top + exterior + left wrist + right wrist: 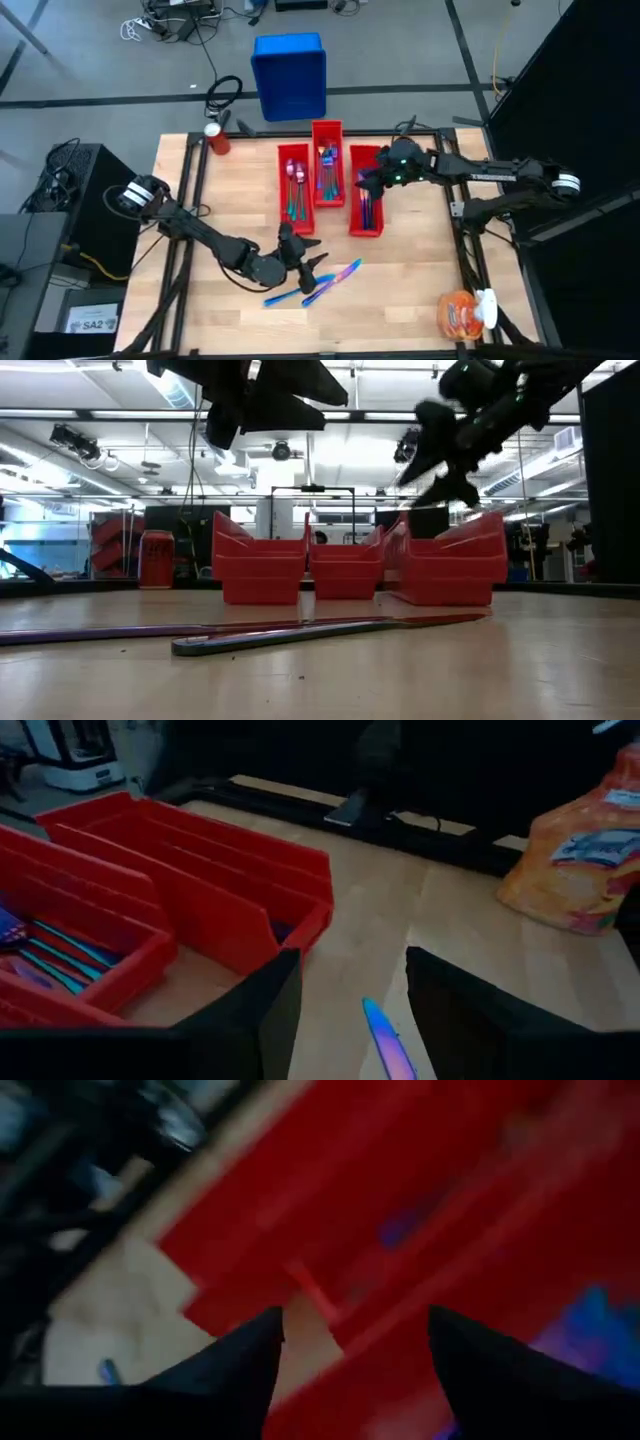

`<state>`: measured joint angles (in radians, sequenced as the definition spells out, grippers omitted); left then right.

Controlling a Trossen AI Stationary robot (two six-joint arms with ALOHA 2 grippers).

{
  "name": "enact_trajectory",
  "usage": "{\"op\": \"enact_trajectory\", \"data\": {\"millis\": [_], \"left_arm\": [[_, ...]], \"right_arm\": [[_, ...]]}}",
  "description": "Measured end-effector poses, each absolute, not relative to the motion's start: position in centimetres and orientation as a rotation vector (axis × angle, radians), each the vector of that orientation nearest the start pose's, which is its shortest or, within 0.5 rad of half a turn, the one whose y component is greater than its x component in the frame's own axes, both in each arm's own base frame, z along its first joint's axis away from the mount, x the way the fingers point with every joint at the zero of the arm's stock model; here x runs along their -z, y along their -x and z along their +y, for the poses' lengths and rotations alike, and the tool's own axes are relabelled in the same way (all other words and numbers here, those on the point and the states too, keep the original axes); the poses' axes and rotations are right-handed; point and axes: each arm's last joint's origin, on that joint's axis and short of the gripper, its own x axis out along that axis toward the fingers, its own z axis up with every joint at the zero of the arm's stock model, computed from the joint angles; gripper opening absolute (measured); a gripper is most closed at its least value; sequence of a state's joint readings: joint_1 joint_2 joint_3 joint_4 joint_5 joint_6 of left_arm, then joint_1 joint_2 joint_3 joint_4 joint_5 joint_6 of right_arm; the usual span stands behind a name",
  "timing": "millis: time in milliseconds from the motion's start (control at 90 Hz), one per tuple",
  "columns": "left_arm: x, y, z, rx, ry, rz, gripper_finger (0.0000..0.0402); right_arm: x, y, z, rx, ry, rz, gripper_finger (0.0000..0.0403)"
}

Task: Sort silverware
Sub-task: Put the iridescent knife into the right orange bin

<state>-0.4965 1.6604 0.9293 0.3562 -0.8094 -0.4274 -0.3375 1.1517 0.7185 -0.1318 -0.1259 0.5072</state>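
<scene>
Wooden table (420, 290) carries three red bins (329, 176) already holding sorted silverware; the loose silverware (318, 285) lies near the front edge. Left gripper (305, 262) hovers just above these pieces, fingers spread, empty. Right gripper (368, 183) hangs over the rightmost bin, fingers apart, empty. Recommended: lower the left gripper straight over one handle, square the fingers across it, isolate a single piece

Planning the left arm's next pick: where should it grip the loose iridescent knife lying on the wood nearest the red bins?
Probably mid-handle, from straight above: the slim iridescent knife lies flat and diagonal on the wooden table, so the open left claw should straddle its narrow width, fingers turned across its length.
</scene>
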Motion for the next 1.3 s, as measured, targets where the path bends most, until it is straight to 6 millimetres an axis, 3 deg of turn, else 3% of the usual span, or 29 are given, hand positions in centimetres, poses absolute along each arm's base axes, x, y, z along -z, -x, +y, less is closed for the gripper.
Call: {"op": "enact_trajectory", "data": {"millis": [244, 422, 633, 789, 1156, 1300], "left_arm": [[-20.6, -31.7, -15.4, -0.212, 0.226, 0.423, 0.0163], [-20.7, -32.7, -16.2, -0.191, 0.227, 0.64, 0.0163], [-19.1, -33.4, -17.2, -0.196, 0.225, 0.966, 0.0163], [-17.2, -33.8, -17.5, -0.187, 0.25, 1.091, 0.0163], [-17.5, -35.9, -16.7, -0.173, 0.214, 0.949, 0.0163], [-16.1, -36.5, -16.8, -0.148, 0.137, 0.954, 0.0163]], "right_arm": [[-29.3, -20.2, -3.5, 0.148, -0.44, 0.289, 0.0221], [-30.6, -19.3, 0.1, 0.022, -0.382, 0.235, 0.02], [-30.4, -19.1, 3.7, -0.049, -0.338, 0.259, 0.0182], [-30.2, -18.9, 5.3, -0.063, -0.297, 0.268, 0.0177], [-28.7, -20.0, 7.0, -0.032, -0.222, 0.335, 0.0192], [-28.0, -20.6, 7.2, -0.026, -0.209, 0.367, 0.0197]]}}
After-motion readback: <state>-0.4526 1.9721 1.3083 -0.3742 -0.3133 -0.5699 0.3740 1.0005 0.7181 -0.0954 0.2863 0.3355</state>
